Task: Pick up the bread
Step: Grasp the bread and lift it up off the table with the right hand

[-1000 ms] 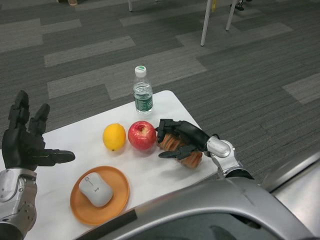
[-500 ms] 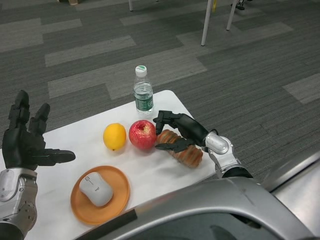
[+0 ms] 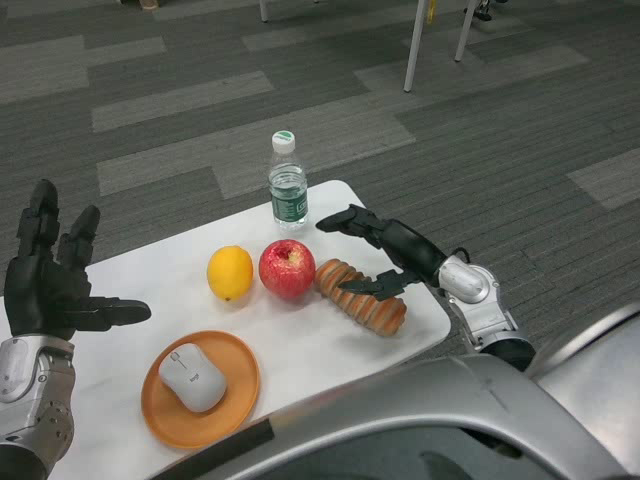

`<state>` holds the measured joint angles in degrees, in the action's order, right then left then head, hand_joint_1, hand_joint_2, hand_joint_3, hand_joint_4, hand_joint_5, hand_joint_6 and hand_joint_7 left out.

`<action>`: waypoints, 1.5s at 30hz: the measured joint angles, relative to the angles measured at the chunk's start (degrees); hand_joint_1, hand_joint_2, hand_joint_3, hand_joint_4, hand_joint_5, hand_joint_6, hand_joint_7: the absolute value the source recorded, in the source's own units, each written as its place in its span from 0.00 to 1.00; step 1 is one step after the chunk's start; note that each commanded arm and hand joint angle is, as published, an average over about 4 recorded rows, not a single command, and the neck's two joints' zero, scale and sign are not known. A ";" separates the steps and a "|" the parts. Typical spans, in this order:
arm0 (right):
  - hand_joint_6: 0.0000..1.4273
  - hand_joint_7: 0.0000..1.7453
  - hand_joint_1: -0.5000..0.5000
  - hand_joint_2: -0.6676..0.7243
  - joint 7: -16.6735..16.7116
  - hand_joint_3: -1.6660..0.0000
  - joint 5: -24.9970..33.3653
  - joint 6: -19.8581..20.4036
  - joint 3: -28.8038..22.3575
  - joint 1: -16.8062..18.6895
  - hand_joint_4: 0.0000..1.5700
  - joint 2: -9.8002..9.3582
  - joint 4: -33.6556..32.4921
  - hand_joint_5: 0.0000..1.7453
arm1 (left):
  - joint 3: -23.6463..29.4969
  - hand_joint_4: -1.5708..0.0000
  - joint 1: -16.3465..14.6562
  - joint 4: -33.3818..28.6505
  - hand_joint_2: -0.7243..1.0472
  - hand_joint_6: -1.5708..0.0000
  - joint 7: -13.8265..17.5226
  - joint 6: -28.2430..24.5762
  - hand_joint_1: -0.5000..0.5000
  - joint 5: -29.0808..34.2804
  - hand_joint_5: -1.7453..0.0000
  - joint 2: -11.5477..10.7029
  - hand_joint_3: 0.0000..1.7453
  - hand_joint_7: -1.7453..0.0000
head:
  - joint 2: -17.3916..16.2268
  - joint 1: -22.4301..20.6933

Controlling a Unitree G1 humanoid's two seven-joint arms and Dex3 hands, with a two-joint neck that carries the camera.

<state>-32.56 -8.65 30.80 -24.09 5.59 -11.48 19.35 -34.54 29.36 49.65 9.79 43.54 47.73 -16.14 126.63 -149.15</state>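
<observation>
The bread lies on the tabletop beside the apple, long axis ten-to-four. The right robot hand, fingers apart and empty, hovers just at its two o'clock, nearer than the left robot hand, also spread open.

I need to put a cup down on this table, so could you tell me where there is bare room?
Bare table lies between the left hand and the lemon, and in front of the bread, right of the orange plate. It is crowded along the lemon, apple, bread row, with the bottle behind and the right hand over the bread's far side.
</observation>
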 measured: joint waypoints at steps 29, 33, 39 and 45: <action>0.00 0.08 0.17 0.14 -13.93 0.67 -45.91 -27.52 1.05 -0.38 0.00 9.47 -32.62 0.44 | 0.02 1.00 -0.01 0.05 0.30 1.00 0.00 0.10 1.00 0.18 0.76 -0.40 0.05 1.00 | 0.42 -0.36; 0.00 0.08 0.12 0.13 -14.91 0.67 -48.35 -28.39 0.62 -0.50 0.00 9.47 -33.61 0.28 | 0.03 1.00 0.00 0.05 0.30 1.00 0.00 0.10 1.00 0.19 0.76 -0.41 0.05 1.00 | 0.53 -0.12; 0.00 0.08 0.12 0.14 -16.48 0.68 -53.16 -30.87 -0.96 -0.50 0.00 9.48 -34.34 0.22 | 0.04 1.00 0.00 0.08 0.30 1.00 0.00 0.10 1.00 0.20 0.76 -0.46 0.05 1.00 | 0.85 -0.36; 0.00 0.08 0.12 0.14 -16.94 0.67 -56.43 -31.35 -2.67 0.70 0.00 9.50 -34.65 0.24 | 0.04 1.00 0.00 0.09 0.30 1.00 0.00 0.11 1.00 0.21 0.76 -0.46 0.05 1.00 | 1.32 -0.33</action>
<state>-49.51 -65.08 -0.55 -26.76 6.29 -1.98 -15.30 -34.50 29.36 49.75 9.79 43.65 47.93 -16.61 127.95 -149.49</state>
